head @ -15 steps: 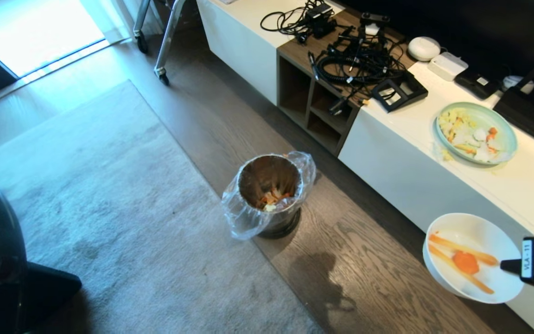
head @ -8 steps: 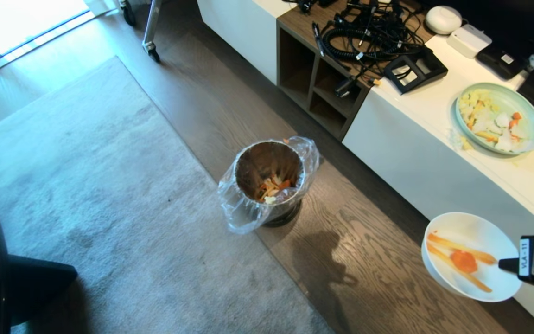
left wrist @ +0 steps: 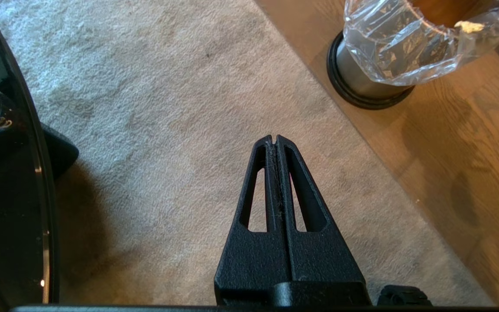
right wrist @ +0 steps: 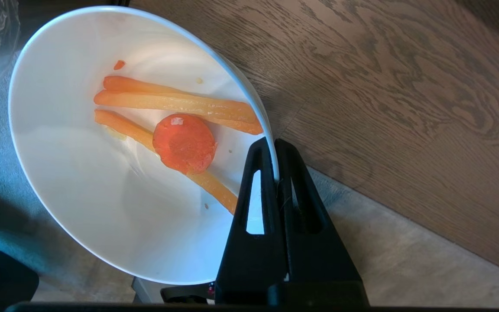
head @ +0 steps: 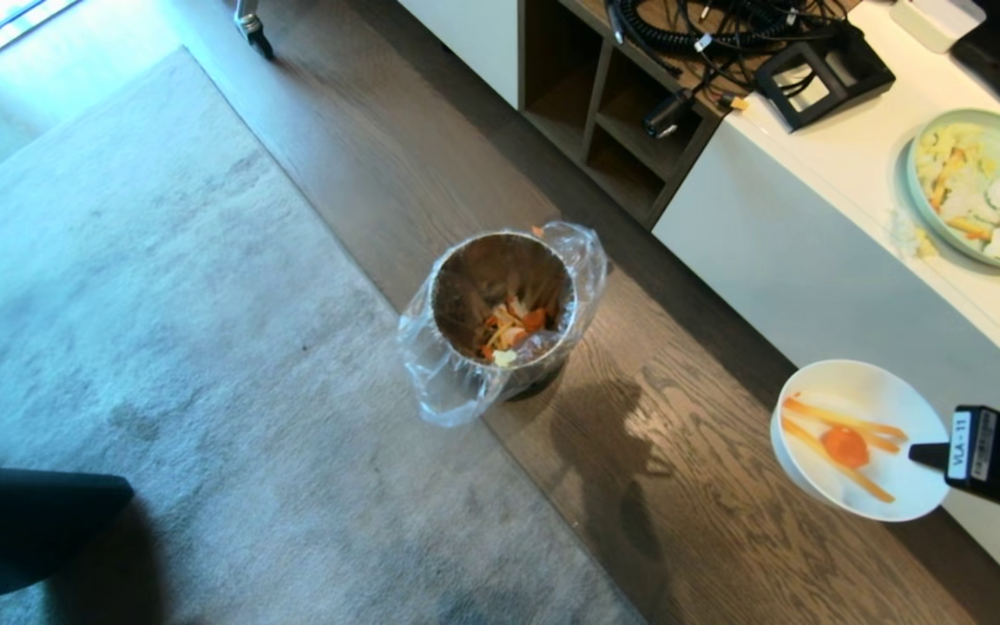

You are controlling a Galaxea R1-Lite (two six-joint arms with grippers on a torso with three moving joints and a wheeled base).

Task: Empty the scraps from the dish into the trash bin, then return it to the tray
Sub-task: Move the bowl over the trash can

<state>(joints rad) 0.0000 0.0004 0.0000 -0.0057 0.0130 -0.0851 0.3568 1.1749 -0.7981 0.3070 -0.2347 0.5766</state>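
— Where's the dish (head: 856, 469) right now?

— Up in the air over the wood floor (head: 726, 538), just off the front of the white cabinet (head: 778, 260), at the robot's right. It's tipped a little, so its open side faces up and toward the bin (head: 500, 295), which stands well apart from it at the rug's (head: 161, 347) edge.

— And the scraps (right wrist: 180, 130)?

— All inside the dish. Three thin orange strips lie nearly side by side, their long axes running across the bowl from the far wall toward the pinched rim. A round slice (head: 845, 446) sits on top of them, about the middle, flat face up.

— Who's holding it?

— The right gripper (right wrist: 275, 173). Its fingers (right wrist: 256, 190) are pressed together on the dish's rim, one inside the wall, one outside, and the arm reaches in slanting down from the right.

— The other arm?

— The left gripper (left wrist: 274, 141) is held well above the rug, fingers closed tight with nothing between them, tips aimed roughly toward the bin's base.

— Anything in the bin?

— Orange and pale bits at the bottom, and a clear bag (head: 457, 382) folded over its rim. On the cabinet's surface there's a green plate (head: 977, 187) of food, and beyond it a tangle of cables (head: 708, 35).
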